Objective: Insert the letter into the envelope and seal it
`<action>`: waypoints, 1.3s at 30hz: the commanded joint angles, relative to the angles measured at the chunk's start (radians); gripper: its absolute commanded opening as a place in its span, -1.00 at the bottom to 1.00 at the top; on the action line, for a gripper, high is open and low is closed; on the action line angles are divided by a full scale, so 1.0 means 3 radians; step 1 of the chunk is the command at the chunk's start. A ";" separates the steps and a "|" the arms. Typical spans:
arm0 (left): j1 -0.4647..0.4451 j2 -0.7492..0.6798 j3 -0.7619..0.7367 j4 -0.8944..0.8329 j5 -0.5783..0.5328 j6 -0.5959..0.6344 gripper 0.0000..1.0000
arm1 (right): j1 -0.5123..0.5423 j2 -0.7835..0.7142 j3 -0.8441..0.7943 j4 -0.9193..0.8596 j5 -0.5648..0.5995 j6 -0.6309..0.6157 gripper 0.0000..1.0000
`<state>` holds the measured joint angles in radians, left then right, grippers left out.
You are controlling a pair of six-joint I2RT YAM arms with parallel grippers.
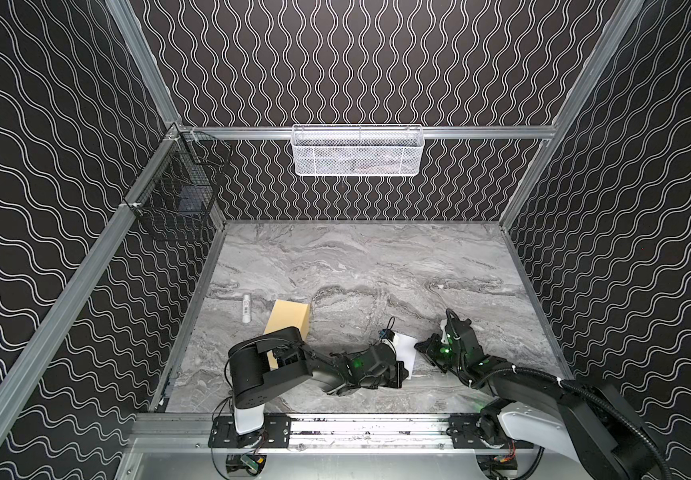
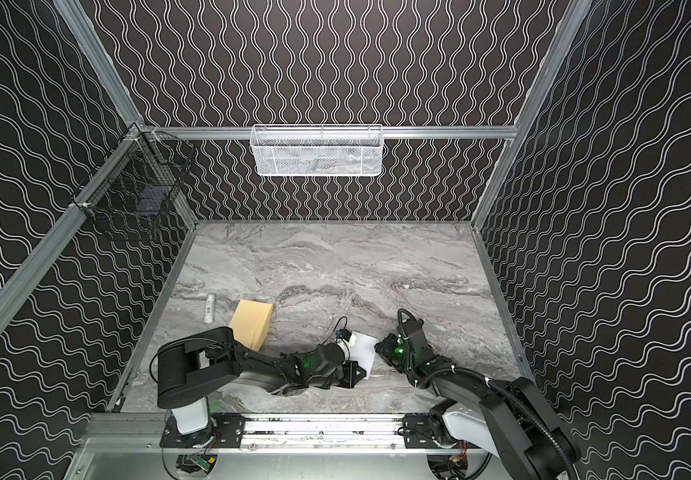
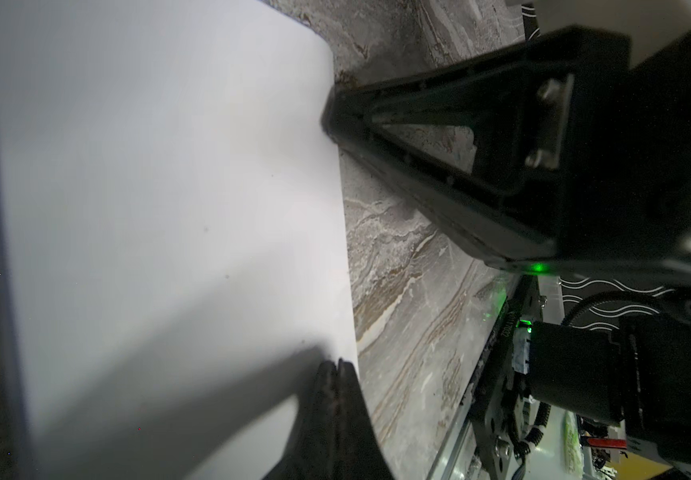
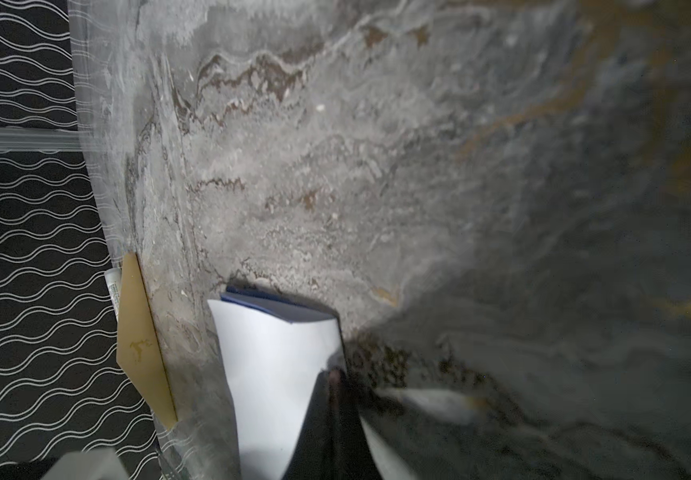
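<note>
Marbled grey table (image 1: 377, 266), wavy black walls (image 1: 377, 62); left gripper (image 3: 337, 365) and right gripper (image 4: 335, 374) clamp the letter (image 1: 406, 348); envelope (image 1: 289, 318) at nine o'clock.

The letter (image 1: 405, 351), white side up, sits near the front of the marble table (image 1: 377, 266). The left gripper (image 1: 405, 369) and right gripper (image 1: 417, 345) are at its edges. The envelope (image 1: 291, 319) lies well left, partly under the left arm (image 1: 277, 365). A white tube (image 1: 246, 308) is just beside the envelope.
</note>
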<state>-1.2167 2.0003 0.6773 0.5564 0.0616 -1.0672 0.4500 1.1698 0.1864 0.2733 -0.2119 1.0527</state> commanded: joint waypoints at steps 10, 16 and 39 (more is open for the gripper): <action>0.0016 0.0077 -0.0067 -0.0866 0.0023 0.0023 -1.00 | -0.0510 0.0623 0.0360 -0.0017 -0.0167 -0.0403 -0.96; 0.0081 0.0023 -0.0147 -0.0594 0.0080 -0.0065 -1.00 | -0.0702 0.0252 0.0688 -0.0400 -0.0283 -0.0740 -0.80; 0.0781 -0.2057 0.0778 -0.2934 -0.0308 0.1011 0.61 | -0.0779 -0.1702 0.1216 -0.2441 -0.0691 -0.1630 0.97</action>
<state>-1.0283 1.4151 0.8478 0.0574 0.0498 -0.8837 0.2161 0.6765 0.5579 -0.4263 -0.3656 0.5823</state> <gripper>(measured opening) 0.797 0.984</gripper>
